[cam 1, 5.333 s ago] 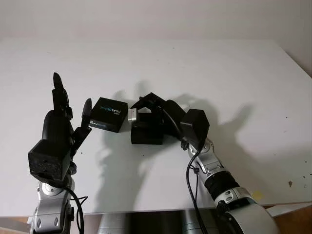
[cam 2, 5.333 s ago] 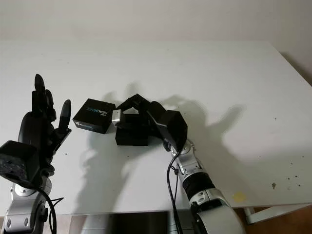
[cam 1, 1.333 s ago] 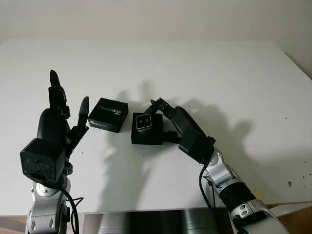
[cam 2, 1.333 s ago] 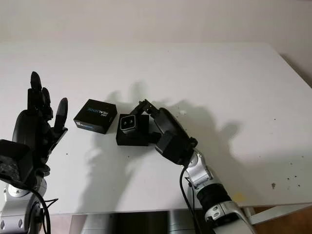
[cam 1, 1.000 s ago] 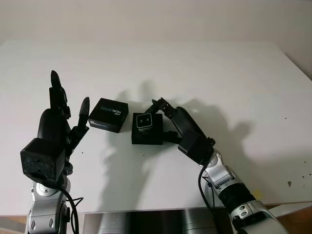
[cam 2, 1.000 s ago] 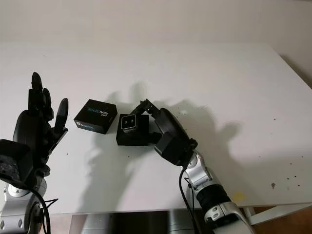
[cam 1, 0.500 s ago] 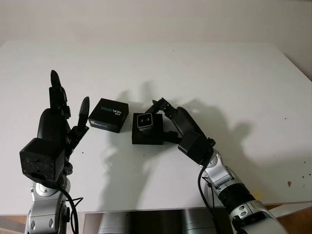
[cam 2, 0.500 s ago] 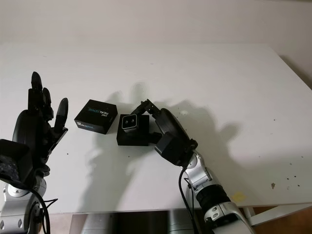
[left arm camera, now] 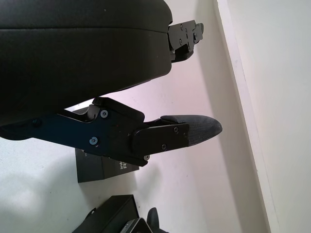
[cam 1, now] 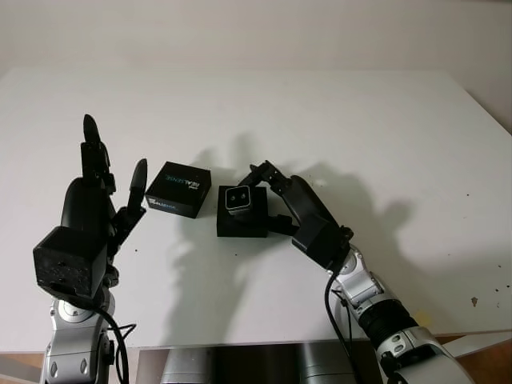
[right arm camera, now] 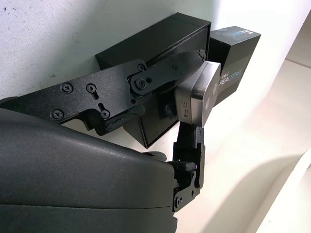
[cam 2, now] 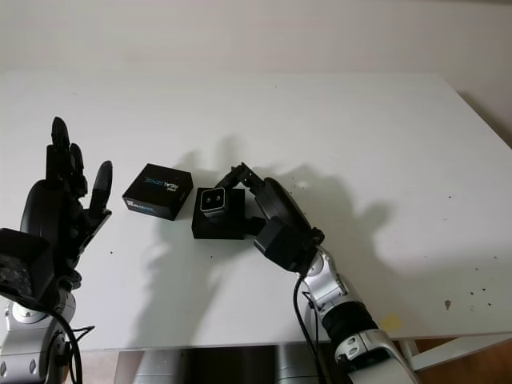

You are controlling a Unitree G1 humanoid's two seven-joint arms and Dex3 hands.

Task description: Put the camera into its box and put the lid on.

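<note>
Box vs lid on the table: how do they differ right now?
The box is plain black with the silver camera at its open top; the lid bears white and teal lettering and carries nothing. The right robot hand holds the camera at the box; the lid lies untouched, just to the right of the open left robot hand. Both are small black blocks side by side on the white table.

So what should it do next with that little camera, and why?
Probably ease the camera down into the open black box and let go. The right hand grips it at the box's top, apparently not fully in. The lid lies beside the box, and the open left hand waits near it.
</note>
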